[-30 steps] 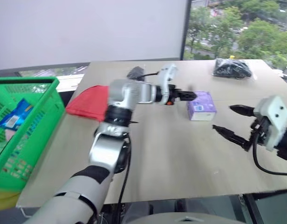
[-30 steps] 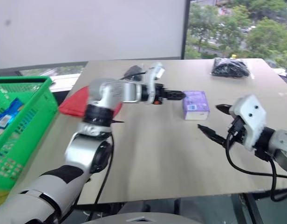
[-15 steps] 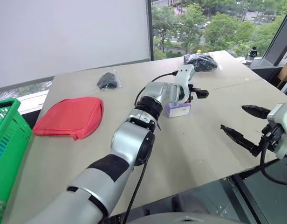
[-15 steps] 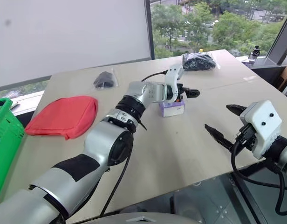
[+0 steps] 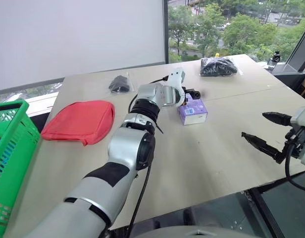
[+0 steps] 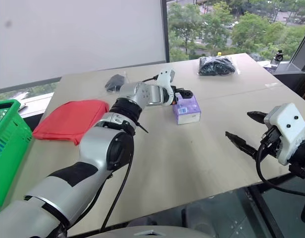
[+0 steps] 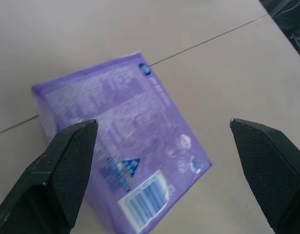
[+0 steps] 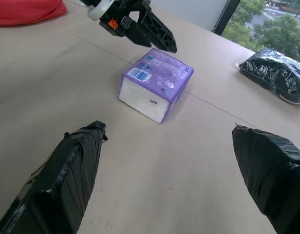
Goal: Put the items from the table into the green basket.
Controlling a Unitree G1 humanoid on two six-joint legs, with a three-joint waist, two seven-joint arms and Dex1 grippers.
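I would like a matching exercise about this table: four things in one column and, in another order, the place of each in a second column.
Things:
1. purple box
2. red pouch
3. green basket
4. left hand

Places:
A. beside the table's left edge, off the tabletop
B. open, just above the purple box
C. near the middle of the table
D. flat on the table's left part

Pairs: 1-C, 2-D, 3-A, 4-B

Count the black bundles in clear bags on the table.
2: a small black bundle at the far edge beyond the red pouch, and a larger black bundle at the far right corner.
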